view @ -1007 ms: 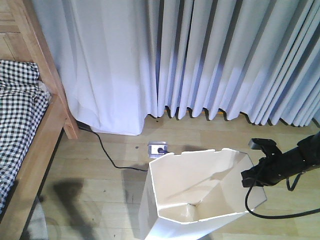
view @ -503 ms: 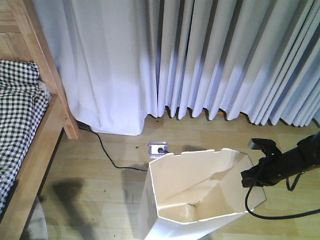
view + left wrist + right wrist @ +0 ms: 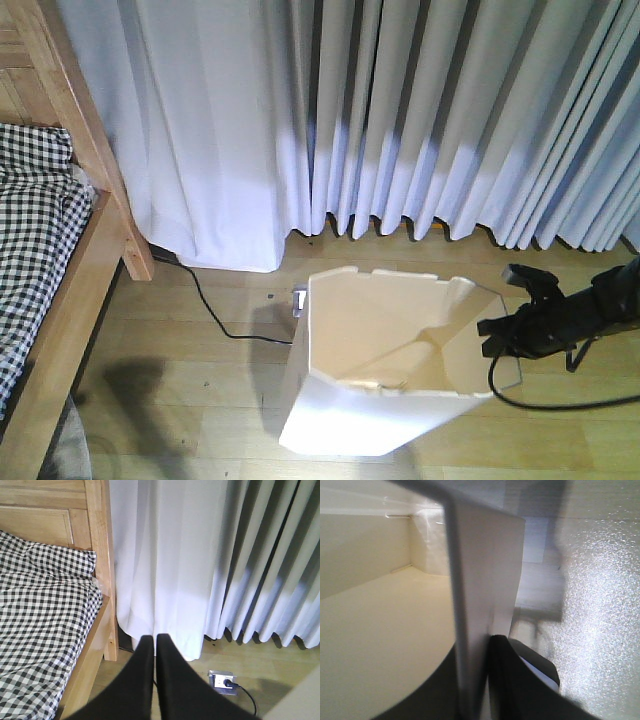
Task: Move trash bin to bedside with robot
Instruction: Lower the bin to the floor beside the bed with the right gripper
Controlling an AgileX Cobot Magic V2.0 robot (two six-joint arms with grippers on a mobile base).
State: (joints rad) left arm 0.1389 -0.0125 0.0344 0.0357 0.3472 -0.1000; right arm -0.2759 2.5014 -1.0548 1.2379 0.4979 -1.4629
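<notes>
The right gripper pinches the trash bin wall between its fingers, well apart from the bed. Drag it bedward slowly and low (thin wall probably flexes). Left gripper fingers are pressed together, empty.

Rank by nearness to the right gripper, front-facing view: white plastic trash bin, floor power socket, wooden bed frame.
1. White plastic trash bin: rim clamped in the right gripper.
2. Grey floor power socket: at the bin's left edge.
3. Light-brown wooden bed frame: far left.

bed — cut off left | socket — half hidden behind trash bin
</notes>
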